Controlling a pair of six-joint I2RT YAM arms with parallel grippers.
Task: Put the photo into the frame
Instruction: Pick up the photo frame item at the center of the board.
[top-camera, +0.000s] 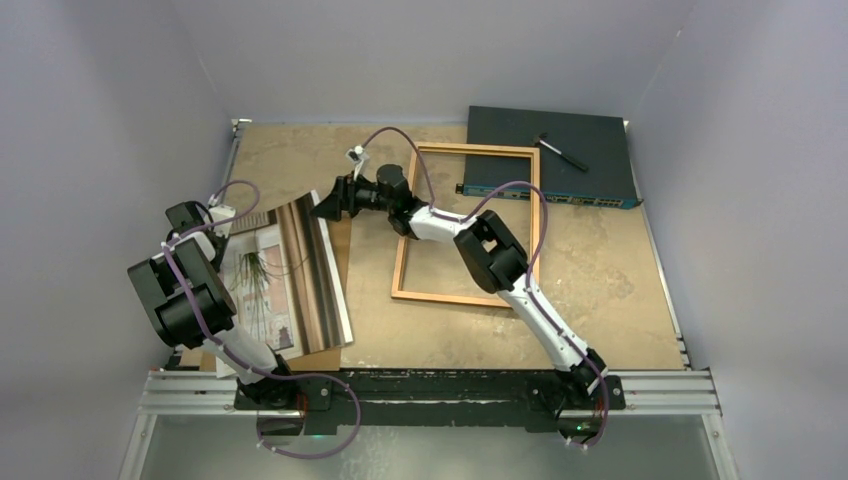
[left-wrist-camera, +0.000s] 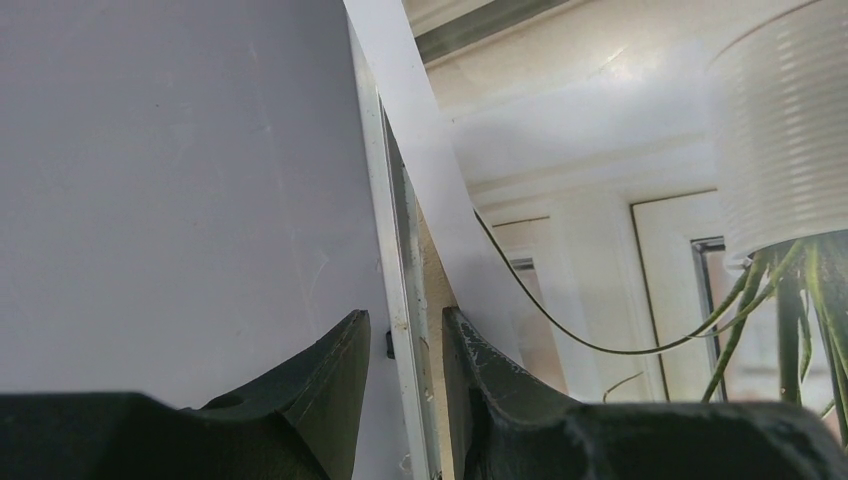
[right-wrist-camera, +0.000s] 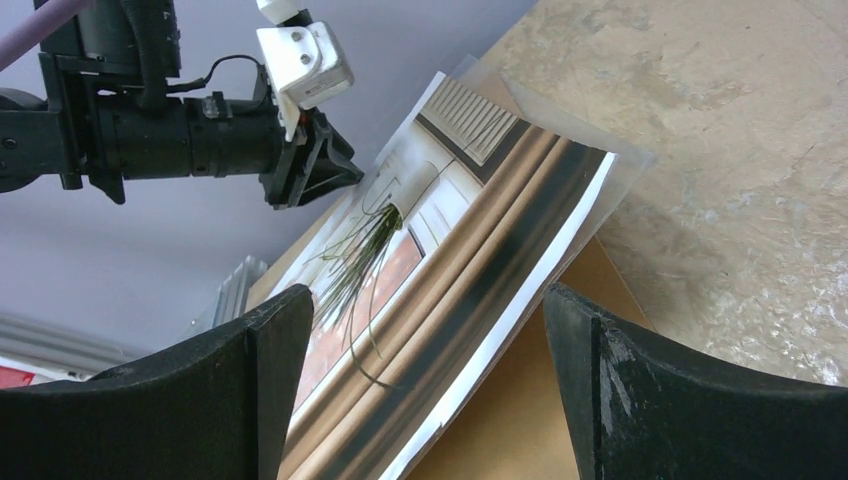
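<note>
From above, the photo (top-camera: 285, 270) lies left of the frame (top-camera: 440, 297), well apart from it, over a brown backing board (top-camera: 340, 245). The left pincer (top-camera: 225, 225) is at the photo's edge farthest from the frame. The right pincer (top-camera: 325, 205) reaches across the frame's left rail to the photo's nearer far corner. Bare counter (top-camera: 600, 280) shows inside the frame and between frame and photo. A dark box (top-camera: 550, 150) overlaps the frame's far right corner, so that side is likely tighter.

In the left wrist view, the left pincer (left-wrist-camera: 405, 380) stands narrow, straddling the table's thin metal edge rail beside the photo (left-wrist-camera: 600, 200). I cannot tell whether it actually pinches.

In the right wrist view, the right pincer (right-wrist-camera: 430, 390) gapes wide and holds nothing, the photo (right-wrist-camera: 480, 250) just ahead of it. The print looks light, thin, glossy and probably slippery; it would likely sag or crease if lifted at one point. The white border, at two opposite edges, seems the safest hold. A clear sheet (right-wrist-camera: 625, 165) seems to project past its corner.
</note>
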